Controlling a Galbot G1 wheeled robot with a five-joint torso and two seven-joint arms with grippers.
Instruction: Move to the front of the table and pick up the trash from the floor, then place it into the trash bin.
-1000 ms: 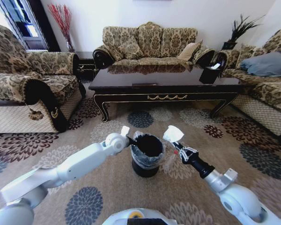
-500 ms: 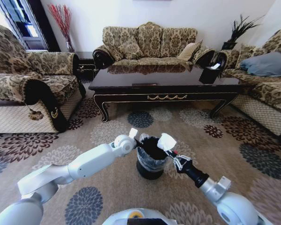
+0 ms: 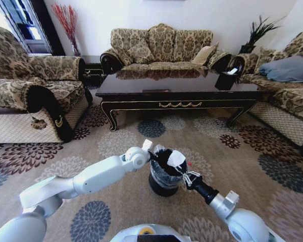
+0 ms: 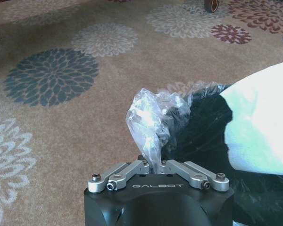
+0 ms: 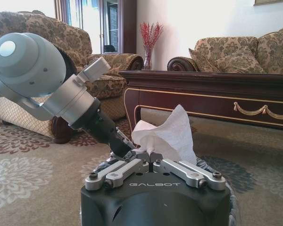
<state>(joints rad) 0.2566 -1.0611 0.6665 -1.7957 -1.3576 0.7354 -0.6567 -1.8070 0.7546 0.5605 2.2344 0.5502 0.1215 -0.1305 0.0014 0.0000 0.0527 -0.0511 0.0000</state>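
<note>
1. Left gripper (image 4: 156,165), just to the left of the trash bin (image 3: 163,184), is clenched on a bunched fold of the clear plastic liner (image 4: 151,117) at the bin's rim, pulling it up and outward.
2. At the centre, the small round black bin stands on the flower-patterned carpet (image 3: 116,201), well in front of the table (image 3: 177,83), which runs across the room beyond it.
3. A white paper scrap (image 3: 175,159) hangs directly over the bin's dark mouth, above the rim and not yet inside.
4. Right gripper (image 5: 153,157), reaching in from the right of the bin, is pinched shut on that paper, which fans out above its fingertips.
5. Both grippers sit very near each other over the bin's mouth.
6. Likely risks: the light paper could cling to the fingers or drift onto the carpet beside the bin if let go too high; the two grippers could knock together in so tight a space; a harder tug on the liner could tear it or tip the light bin.
</note>
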